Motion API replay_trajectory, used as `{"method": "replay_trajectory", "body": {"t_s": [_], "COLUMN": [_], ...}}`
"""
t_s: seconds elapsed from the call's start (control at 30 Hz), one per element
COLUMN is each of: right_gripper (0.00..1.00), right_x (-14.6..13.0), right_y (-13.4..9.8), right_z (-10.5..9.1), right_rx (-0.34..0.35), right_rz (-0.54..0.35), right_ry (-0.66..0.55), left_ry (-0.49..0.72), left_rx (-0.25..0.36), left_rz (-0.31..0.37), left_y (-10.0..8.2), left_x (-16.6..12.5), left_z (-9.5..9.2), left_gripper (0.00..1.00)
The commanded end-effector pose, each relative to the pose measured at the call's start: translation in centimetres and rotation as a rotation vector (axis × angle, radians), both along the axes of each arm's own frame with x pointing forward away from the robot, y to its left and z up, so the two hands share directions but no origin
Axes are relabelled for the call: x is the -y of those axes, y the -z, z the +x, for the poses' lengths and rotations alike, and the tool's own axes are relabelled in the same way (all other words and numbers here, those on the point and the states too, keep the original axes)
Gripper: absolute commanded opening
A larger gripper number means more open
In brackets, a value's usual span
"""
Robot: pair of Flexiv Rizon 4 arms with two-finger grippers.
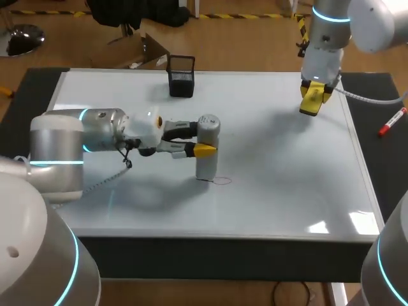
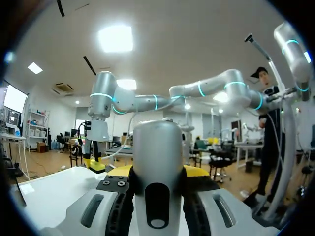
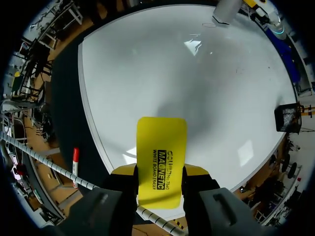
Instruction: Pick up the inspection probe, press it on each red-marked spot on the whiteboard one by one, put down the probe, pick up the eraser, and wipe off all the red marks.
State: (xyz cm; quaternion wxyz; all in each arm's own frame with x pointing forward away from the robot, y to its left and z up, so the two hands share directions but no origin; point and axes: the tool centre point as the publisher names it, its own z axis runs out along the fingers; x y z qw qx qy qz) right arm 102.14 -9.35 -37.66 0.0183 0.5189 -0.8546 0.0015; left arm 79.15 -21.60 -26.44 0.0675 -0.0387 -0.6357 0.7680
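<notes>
The left hand (image 1: 201, 141) is clamped on the upright probe (image 1: 208, 167), its tip above the whiteboard (image 1: 287, 178) near a faint red mark (image 1: 221, 181). The right hand (image 1: 313, 97), well apart over the far right corner, grips the yellow eraser (image 3: 161, 162).

Yel. eraser (image 3: 161, 160), silver probe (image 1: 207, 146), wht board (image 1: 287, 178)

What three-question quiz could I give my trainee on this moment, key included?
1. True or false: the left gripper is shut on the probe.
2. The right gripper holds: A eraser, B probe, C nothing?
3. Fill in: beside the probe's base, the whiteboard bears a faint red ___.
Key: 1 true; 2 A; 3 mark.
</notes>
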Motion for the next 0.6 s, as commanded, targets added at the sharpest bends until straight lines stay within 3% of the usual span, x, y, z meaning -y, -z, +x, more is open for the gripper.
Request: {"method": "replay_trajectory", "body": {"t_s": [0.03,0.6], "right_gripper": [0.0,0.0], "right_x": [0.1,0.1], "right_y": [-0.1,-0.1], "right_z": [0.0,0.0], "right_rx": [0.0,0.0], "right_rz": [-0.002,-0.002], "right_ry": [-0.002,-0.002], "left_ry": [0.039,0.069], "left_rx": [0.001,0.001], "left_rz": [-0.006,-0.002], "left_y": [0.4,1.5], "left_x": [1.5,3.3], "left_z": [0.1,-0.5], "left_gripper": [0.0,0.0]}}
